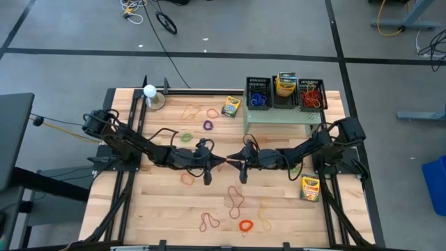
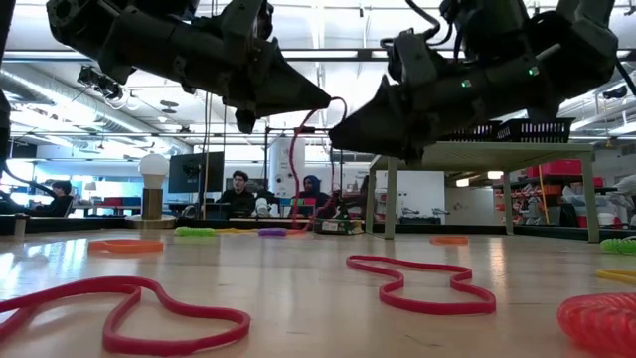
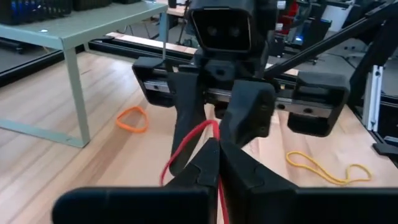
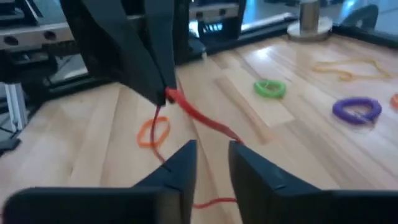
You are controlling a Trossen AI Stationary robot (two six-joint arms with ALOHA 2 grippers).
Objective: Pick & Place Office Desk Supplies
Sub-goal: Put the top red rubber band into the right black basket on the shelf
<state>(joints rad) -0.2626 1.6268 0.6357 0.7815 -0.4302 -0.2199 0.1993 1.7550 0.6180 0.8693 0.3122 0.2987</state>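
A thin red rubber band [image 2: 298,169] hangs at the middle of the table between my two grippers, which meet tip to tip. My left gripper [image 1: 220,162] comes from the table's left and is shut on the band. My right gripper [image 4: 211,149] comes from the table's right and is open. Its fingers stand on either side of the band's upper strand [image 4: 208,121]. Other rubber bands and small rings lie loose on the wood, among them a red band [image 2: 422,283] and a purple ring [image 4: 356,109]. My left gripper pinches the red band's top [image 3: 214,134] between its two fingertips [image 2: 320,99]. The fingers lie about level and come from the table's left. The band hangs below them in a slack loop. Whether my right gripper touches the strand between its fingers, I cannot tell.
A pale green stand [image 1: 279,115] with black baskets stands at the far right. One crayon box [image 1: 231,106] lies beside it, another [image 1: 310,188] near the right edge. A white ball on a base [image 1: 150,94] is at the far left. Loose bands [image 1: 237,202] lie toward the near edge.
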